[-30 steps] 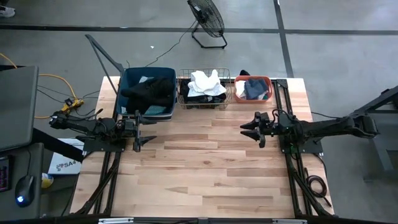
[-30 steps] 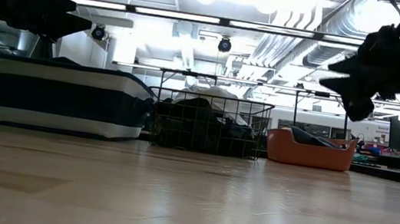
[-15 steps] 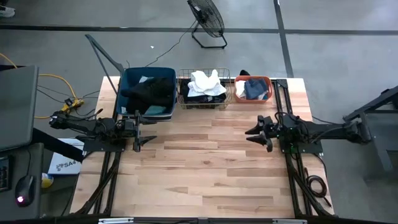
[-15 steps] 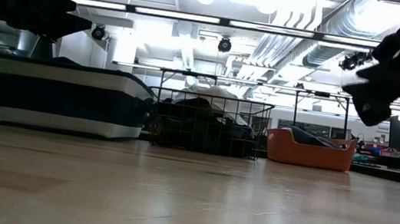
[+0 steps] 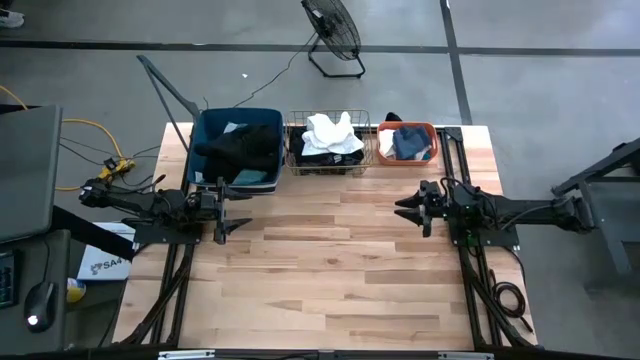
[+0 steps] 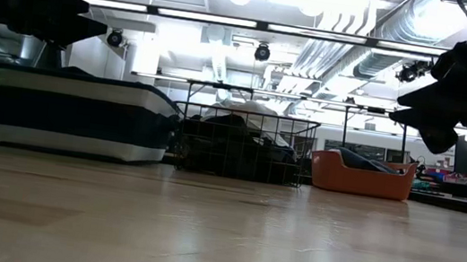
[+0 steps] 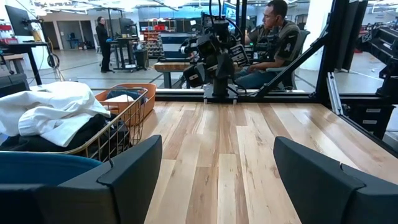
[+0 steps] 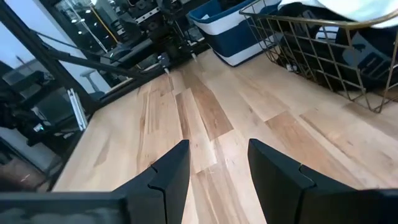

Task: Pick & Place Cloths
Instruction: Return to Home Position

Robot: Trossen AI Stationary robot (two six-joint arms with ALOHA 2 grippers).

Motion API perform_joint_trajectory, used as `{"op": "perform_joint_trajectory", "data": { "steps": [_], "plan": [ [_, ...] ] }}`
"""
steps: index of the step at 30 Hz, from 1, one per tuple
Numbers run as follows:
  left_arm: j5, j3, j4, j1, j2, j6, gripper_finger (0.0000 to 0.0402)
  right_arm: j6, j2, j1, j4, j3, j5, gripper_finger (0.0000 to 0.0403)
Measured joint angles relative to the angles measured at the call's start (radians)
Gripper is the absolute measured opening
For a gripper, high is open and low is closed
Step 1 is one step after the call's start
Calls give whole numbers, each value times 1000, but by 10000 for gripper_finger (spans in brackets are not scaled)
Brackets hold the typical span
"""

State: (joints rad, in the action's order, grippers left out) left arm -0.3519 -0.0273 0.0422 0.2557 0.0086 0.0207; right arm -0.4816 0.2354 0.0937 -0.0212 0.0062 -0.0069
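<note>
High view is showing the near half of the table (image 5: pixel 330 290) lying bare, with nothing resting on the wood. Midway up, the left gripper (image 5: pixel 238 209) is hovering at the left side, just short of the blue tub (image 5: pixel 196 150). It is spread wide and holding nothing, and the left wrist view is showing only planks between its fingers (image 7: pixel 134 168). Level with it across the table, the right gripper (image 5: pixel 404 210) is hanging above the boards, a little short of the orange bin (image 5: pixel 407 163). It is also parted and empty, as the right wrist view is making plain.

Along the far edge the cloths (image 5: pixel 332 130) are lying sorted. Black cloth (image 5: pixel 245 148) is filling the blue tub, white cloth is heaping over dark pieces in the basket (image 5: pixel 330 170), and grey-blue cloth (image 5: pixel 408 143) is sitting in the orange bin. Beyond the table a fan (image 5: pixel 333 30) is standing on the floor, and the left wrist view is catching a seated person (image 7: pixel 273 31) behind the right arm.

With every cloth binned, the picking is looking finished, and the step in hand is most likely the arms parking at rest. The left arm is appearing settled already. The next move is probably calling for the right arm to fold in toward its base to mirror the left, empty and clear of the bin rims.
</note>
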Motion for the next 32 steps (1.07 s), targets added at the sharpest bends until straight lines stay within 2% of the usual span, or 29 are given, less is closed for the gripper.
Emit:
{"op": "perform_joint_trajectory", "data": {
  "steps": [5, 32],
  "plan": [
    [0, 0, 0, 0, 0, 0, 300, 41, 1, 0, -6, -1, 3, 154],
    [0, 0, 0, 0, 0, 0, 300, 41, 1, 0, -11, -1, 5, 154]
  ]
}}
